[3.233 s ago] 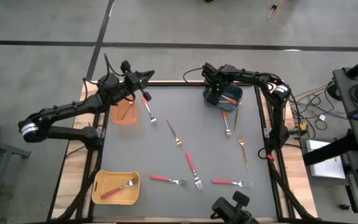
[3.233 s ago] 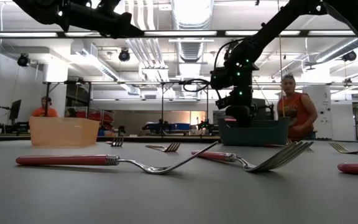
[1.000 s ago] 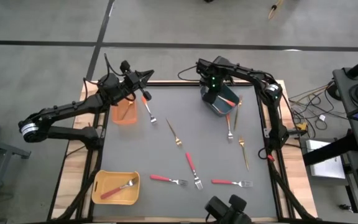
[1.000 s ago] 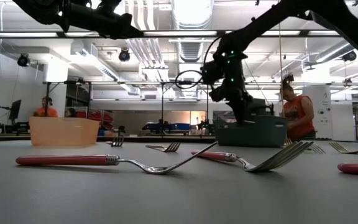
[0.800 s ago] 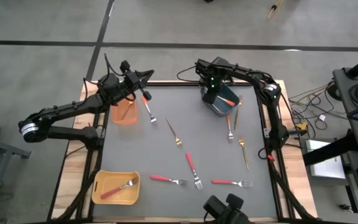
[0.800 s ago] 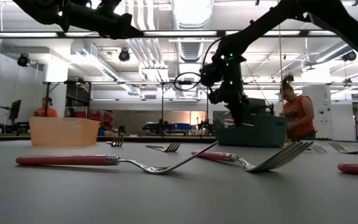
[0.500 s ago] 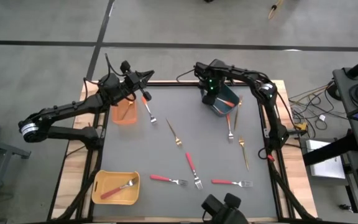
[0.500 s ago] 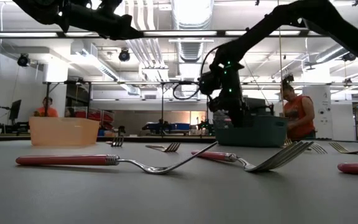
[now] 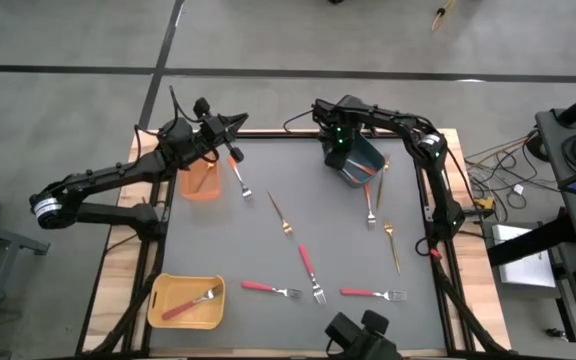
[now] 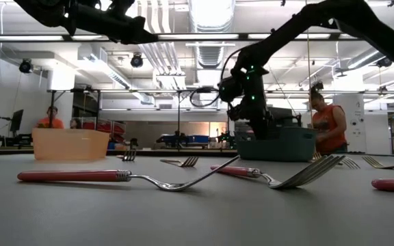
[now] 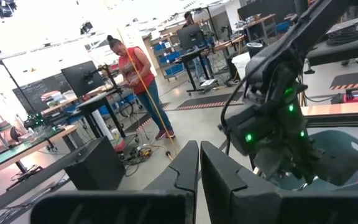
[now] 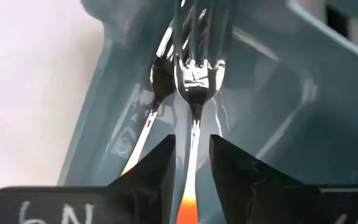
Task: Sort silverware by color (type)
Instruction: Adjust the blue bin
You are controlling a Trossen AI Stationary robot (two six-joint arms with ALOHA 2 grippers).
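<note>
Now the right gripper has its fingers parted over a slim orange-handled silver fork inside the blue-grey plastic bin, lying on the bin's glossy floor. Over the last seconds that bin has skewed and slid toward the surface's middle as the arm pushed into it, so the drop looks nearly done, but the bin may need squaring. A second orange-handled fork lies beside the first one. Outward, the left gripper, fingers pressed together, hangs by the translucent orange bin. On the matte grey surface remain red-handled forks, thin all-gold forks and another orange-handled one; a shallow yellow tray holds one red-handled fork.
</note>
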